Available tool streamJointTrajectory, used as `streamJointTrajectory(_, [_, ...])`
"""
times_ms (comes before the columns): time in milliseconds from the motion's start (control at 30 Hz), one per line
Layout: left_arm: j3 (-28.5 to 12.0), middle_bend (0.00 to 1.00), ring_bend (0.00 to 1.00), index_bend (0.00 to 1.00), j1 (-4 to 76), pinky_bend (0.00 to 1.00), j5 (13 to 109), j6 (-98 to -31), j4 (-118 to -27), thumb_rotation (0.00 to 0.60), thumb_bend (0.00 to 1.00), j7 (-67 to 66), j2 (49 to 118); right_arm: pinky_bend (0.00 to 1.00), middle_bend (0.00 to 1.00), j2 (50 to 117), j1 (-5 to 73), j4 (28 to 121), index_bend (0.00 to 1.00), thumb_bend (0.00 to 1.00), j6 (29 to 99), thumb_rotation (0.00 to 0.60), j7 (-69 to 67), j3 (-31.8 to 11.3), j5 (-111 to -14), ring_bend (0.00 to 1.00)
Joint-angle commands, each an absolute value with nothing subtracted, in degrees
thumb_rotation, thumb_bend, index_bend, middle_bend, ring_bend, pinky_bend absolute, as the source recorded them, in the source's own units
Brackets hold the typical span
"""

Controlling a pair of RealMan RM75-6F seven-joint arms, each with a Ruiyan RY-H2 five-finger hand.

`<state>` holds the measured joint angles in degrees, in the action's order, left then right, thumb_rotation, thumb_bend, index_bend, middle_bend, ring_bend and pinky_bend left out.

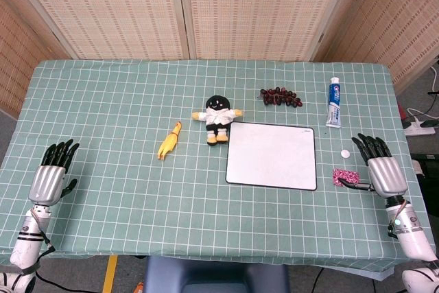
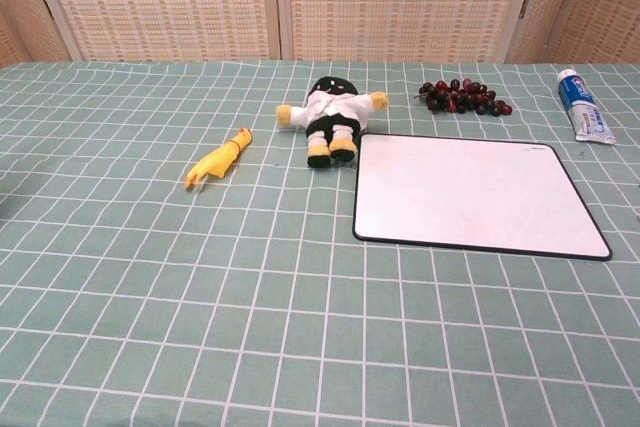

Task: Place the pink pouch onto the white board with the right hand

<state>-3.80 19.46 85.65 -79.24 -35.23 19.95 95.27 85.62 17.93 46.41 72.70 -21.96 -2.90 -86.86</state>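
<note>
The pink pouch (image 1: 343, 176) lies on the green checked cloth just right of the white board (image 1: 271, 156), which is a flat white rectangle with a dark rim, also seen in the chest view as the white board (image 2: 478, 193). My right hand (image 1: 381, 167) hovers palm down at the table's right edge, fingers apart, its thumb side close to the pouch without holding it. My left hand (image 1: 51, 172) hovers at the left edge, holding nothing. Neither hand nor the pouch shows in the chest view.
A plush doll (image 1: 218, 118) lies at the board's upper left corner. A yellow rubber chicken (image 1: 169, 141) is further left. Dark grapes (image 1: 280, 97) and a toothpaste tube (image 1: 334, 102) sit behind the board. A small white cap (image 1: 345, 153) lies above the pouch.
</note>
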Motion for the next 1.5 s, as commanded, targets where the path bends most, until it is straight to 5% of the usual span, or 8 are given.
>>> streamJointTrajectory(33, [-3.77,0.0,0.0,0.0,19.39,0.0,85.7,-79.38,-35.16,0.6,0.22,19.93,95.27,0.0,0.0,85.8,18.04,46.22,0.0,0.0,72.76,0.194,-21.79,-2.79,-87.01,0.0])
streamJointTrajectory(1033, [-3.79,0.0,0.0,0.0,19.81,0.0,85.87,-79.24,-36.13,0.6,0.22,19.3,95.2,0.0,0.0,85.75,17.37,45.41,0.03,0.0,74.43,0.189,-19.7,-3.39,-86.36,0.0])
streamJointTrajectory(1233, [-3.73,0.0,0.0,0.0,19.74,0.0,85.97,-79.39,-37.01,0.6,0.22,19.1,94.87,0.0,0.0,84.62,16.74,46.28,0.18,0.01,73.57,0.374,-10.62,-3.91,-84.63,0.0])
streamJointTrajectory(1500, [-3.67,0.0,0.0,0.0,19.81,0.0,85.98,-78.99,-37.77,0.6,0.22,19.57,94.5,0.0,0.0,81.79,16.8,52.02,0.28,0.16,65.56,0.426,-0.8,-3.75,-80.3,0.0])
